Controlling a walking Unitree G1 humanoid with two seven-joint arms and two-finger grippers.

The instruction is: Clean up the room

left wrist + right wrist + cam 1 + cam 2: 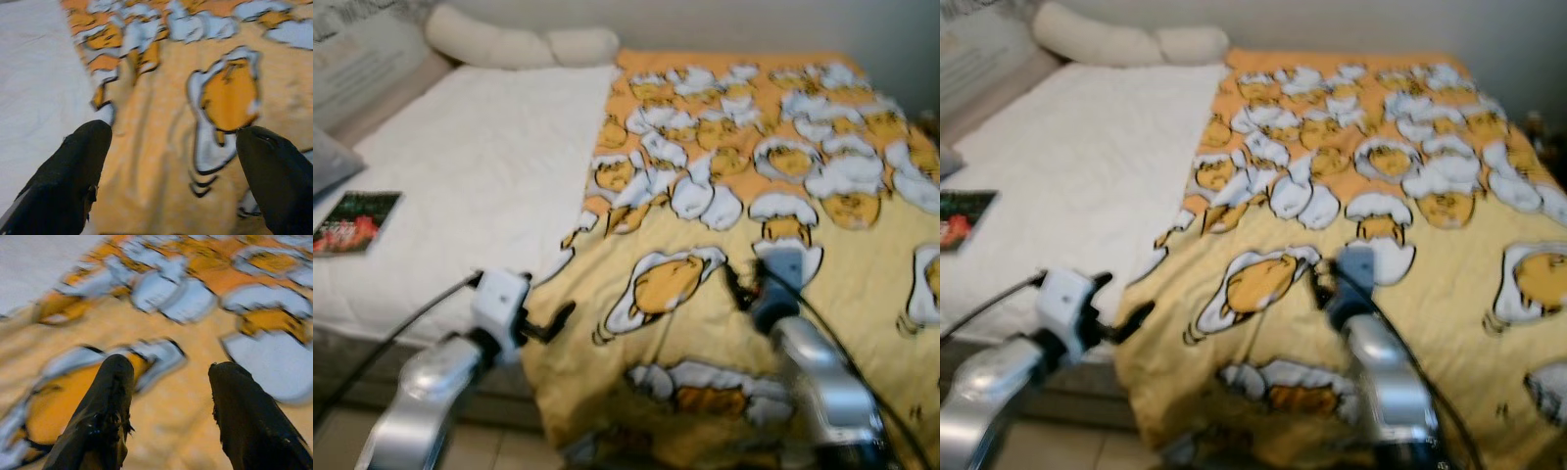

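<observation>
A yellow blanket (pixel 764 225) printed with cartoon egg figures lies over the right part of a bed, its left edge running down the middle of the white sheet (pixel 480 176). My left gripper (pixel 558 323) hovers at the blanket's front left edge, open, with nothing between its fingers (pixel 80 161). My right gripper (pixel 739 289) hangs over the blanket's front middle, also open and empty, with its fingers (pixel 110 396) pointing along the cloth. The pictures are blurred.
A long cream pillow lies at the head of the bed against the wall. A dark book (pixel 354 223) lies on the sheet at the left. A grey cushion (pixel 328 162) sits at the far left. Tiled floor (pixel 489 446) shows below the bed's front edge.
</observation>
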